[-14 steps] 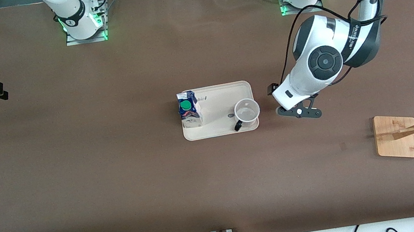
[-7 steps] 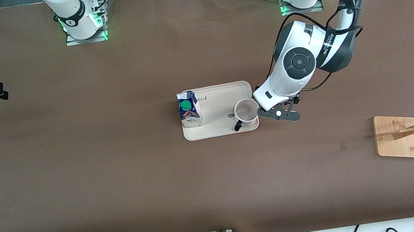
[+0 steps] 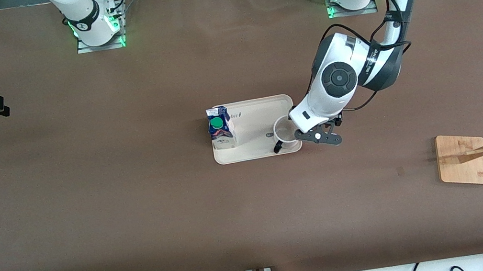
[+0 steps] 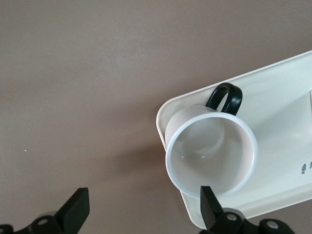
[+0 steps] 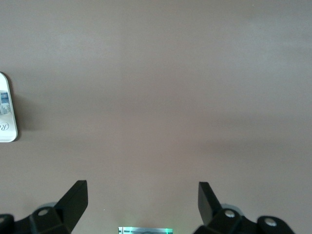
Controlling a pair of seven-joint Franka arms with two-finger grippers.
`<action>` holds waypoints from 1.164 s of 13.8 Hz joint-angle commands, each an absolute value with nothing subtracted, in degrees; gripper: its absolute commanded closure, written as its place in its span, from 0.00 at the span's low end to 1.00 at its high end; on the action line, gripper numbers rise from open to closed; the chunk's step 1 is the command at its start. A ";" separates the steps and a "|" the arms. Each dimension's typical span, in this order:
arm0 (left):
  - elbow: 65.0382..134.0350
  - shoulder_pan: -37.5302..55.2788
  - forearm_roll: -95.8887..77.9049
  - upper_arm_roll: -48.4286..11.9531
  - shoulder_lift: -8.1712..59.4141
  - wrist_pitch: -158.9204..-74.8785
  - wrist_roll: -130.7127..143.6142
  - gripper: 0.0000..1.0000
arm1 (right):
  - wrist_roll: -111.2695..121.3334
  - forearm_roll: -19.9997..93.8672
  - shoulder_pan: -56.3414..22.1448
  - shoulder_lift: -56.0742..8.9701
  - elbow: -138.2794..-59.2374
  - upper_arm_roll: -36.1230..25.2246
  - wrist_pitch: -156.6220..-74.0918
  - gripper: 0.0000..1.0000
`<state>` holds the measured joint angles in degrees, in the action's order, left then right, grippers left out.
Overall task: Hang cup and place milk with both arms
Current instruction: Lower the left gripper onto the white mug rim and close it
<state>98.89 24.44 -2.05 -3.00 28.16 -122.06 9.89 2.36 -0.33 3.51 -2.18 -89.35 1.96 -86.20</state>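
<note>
Front view shows us the left claw over the tray edge at mid frame, just right of the cup and partly covering its rim. That is the relation we think the next move turns on: the cup sits slightly off from the gap between the fingers, so the claw must shift a little toward the tray centre before it can close. Our left wrist view bears this out: the fingers stand spread wide with nothing between them, one tip over bare desk at the lower left of the frame, the other at the cup's rim at lower centre, and the cup fills the centre right, upright, mouth open toward the camera. Its black handle points to the upper part of that frame, away from the claw, which in the front view is toward the lower edge of the frame. The milk stands upright at the tray's left end, apart from the cup. The right claw is also spread and empty over bare desk, waiting; we take the left arm to be far nearer the cup. The desk is flat brown and bare around the tray, and the wooden rack stands at the lower right, well apart.
</note>
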 commanded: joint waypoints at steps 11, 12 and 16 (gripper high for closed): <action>99.14 26.80 -0.79 -2.64 31.46 -126.65 14.59 0.00 | 2.90 0.35 3.52 -2.29 -88.33 2.02 -85.17 0.00; 99.14 26.98 -0.70 -2.64 31.73 -126.65 14.68 0.00 | 2.81 0.35 3.52 -2.20 -88.33 2.20 -85.17 0.00; 99.14 27.25 -0.70 -2.64 33.13 -129.10 15.47 0.00 | 2.90 0.26 3.52 -2.37 -88.33 2.11 -85.08 0.00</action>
